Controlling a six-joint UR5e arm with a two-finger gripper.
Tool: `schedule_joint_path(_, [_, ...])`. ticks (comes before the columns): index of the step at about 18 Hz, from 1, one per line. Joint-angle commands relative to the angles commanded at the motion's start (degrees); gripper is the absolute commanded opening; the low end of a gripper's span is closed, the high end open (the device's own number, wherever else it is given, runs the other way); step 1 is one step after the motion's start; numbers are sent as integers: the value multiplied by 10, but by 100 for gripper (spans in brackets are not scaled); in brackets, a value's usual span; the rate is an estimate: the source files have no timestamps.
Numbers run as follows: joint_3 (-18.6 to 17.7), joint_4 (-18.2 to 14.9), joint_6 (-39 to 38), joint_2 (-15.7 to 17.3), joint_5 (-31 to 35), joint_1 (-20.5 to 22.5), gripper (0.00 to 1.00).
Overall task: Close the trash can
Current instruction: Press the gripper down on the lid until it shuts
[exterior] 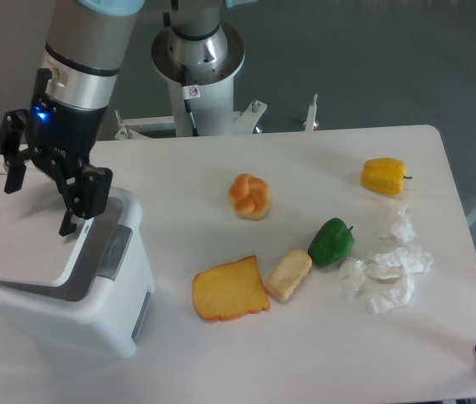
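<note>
Claw [38, 200] (fingers spread wide, holding nothing) hangs over the trash can [57, 278] lid.

White boxy trash can [95, 295], lid nearly flat, table's left edge

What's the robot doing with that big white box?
That box is a trash can. The robot's gripper is open and sits just above its flat white lid, holding nothing. The lid lies low over the can, though you can't tell if it is fully shut. On the table are toy foods: a bun, toast, a green pepper, a yellow pepper, plus crumpled paper.
</note>
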Motion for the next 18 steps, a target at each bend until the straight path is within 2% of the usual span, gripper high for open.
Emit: schedule_joint_path(18, [-22, -1, -1, -7, 0, 2, 100])
